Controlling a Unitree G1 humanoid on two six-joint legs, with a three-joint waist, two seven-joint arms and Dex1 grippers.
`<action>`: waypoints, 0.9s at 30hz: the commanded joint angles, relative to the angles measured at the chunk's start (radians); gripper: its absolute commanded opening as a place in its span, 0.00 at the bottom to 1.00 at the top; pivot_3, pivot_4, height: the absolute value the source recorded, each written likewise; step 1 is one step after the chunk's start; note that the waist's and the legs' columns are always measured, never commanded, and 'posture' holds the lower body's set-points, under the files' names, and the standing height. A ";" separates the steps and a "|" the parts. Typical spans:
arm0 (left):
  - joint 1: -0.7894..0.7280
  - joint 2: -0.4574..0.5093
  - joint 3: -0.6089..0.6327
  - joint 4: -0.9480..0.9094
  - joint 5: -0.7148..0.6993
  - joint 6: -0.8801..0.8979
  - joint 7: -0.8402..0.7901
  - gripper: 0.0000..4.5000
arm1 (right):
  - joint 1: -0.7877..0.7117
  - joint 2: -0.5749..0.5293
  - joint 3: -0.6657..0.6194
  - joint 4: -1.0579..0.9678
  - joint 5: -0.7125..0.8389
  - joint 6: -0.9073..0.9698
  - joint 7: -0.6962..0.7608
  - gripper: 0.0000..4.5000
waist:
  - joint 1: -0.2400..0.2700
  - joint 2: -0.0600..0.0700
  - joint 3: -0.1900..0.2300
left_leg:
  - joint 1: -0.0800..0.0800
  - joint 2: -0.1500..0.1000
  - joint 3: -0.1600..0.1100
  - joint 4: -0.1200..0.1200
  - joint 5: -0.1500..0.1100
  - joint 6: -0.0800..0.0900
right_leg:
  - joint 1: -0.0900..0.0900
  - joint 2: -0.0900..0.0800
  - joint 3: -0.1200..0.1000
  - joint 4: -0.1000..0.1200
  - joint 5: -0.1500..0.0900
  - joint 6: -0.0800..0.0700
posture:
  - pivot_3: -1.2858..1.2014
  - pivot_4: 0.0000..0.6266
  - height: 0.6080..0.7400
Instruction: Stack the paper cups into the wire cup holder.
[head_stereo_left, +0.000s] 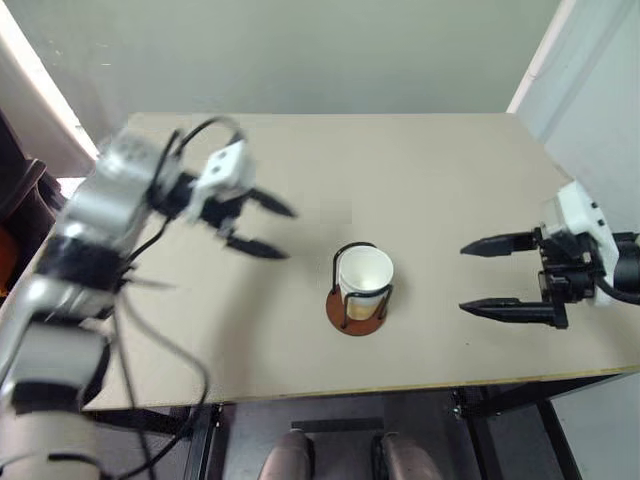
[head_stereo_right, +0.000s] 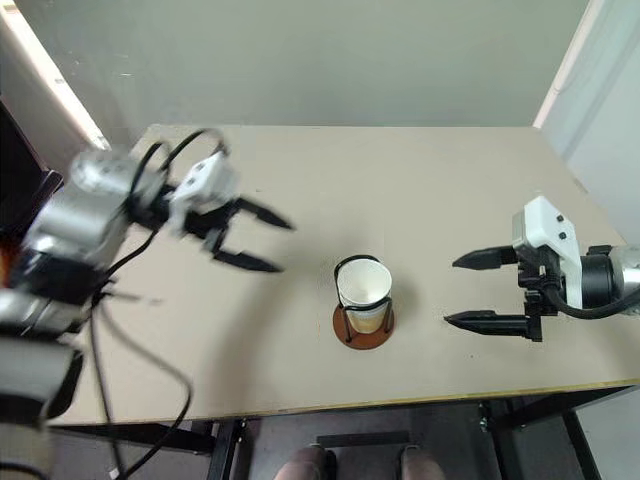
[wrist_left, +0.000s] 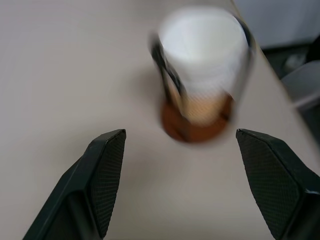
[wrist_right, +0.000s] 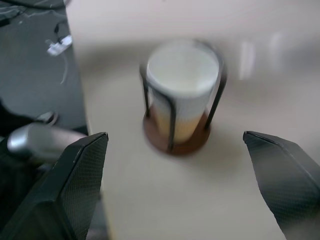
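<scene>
The wire cup holder (head_stereo_left: 348, 300), black wire loops on a round reddish-brown base, stands near the middle of the beige table (head_stereo_left: 420, 170). Paper cups (head_stereo_left: 364, 275) sit nested inside it, white inside and tan lower down; how many I cannot tell. My left gripper (head_stereo_left: 265, 228) hovers open and empty to the holder's left, apart from it. My right gripper (head_stereo_left: 485, 276) stands open and empty to the holder's right, fingers pointing at it. Both wrist views show the holder (wrist_left: 195, 125) (wrist_right: 175, 140) with the cups (wrist_left: 202, 45) (wrist_right: 182, 70) ahead of the open fingers.
The table's front edge (head_stereo_left: 350, 385) runs just below the holder. Black cables (head_stereo_left: 150, 350) hang from my left arm over the table's left part. A pale wall (head_stereo_left: 300, 50) stands behind the table.
</scene>
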 joint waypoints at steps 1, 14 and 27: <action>0.170 0.114 0.189 -0.154 -0.075 0.134 0.052 0.84 | -0.003 -0.016 -0.066 0.051 -0.037 -0.036 0.006 1.00 | 0.003 -0.001 0.000 | 0.000 0.000 -0.001 0.000 0.000 0.000 | 0.000 -0.001 0.000 0.000 0.000 -0.001 | 0.52 0.24 1.00; 0.557 0.134 0.581 -0.355 -0.150 0.308 0.233 0.84 | -0.183 0.059 0.099 0.193 -0.126 -0.111 0.029 1.00 | 0.001 -0.002 -0.001 | 0.016 0.000 -0.002 -0.005 -0.002 0.008 | 0.008 0.000 -0.001 0.004 0.000 -0.028 | 0.52 0.24 1.00; 0.604 0.103 0.643 -0.425 -0.168 0.341 0.286 0.84 | -0.262 0.091 0.159 0.244 -0.169 -0.135 0.087 1.00 | -0.006 -0.002 -0.001 | 0.019 0.001 -0.003 -0.018 -0.002 0.004 | 0.005 0.001 0.000 0.004 0.000 -0.032 | 0.52 0.24 1.00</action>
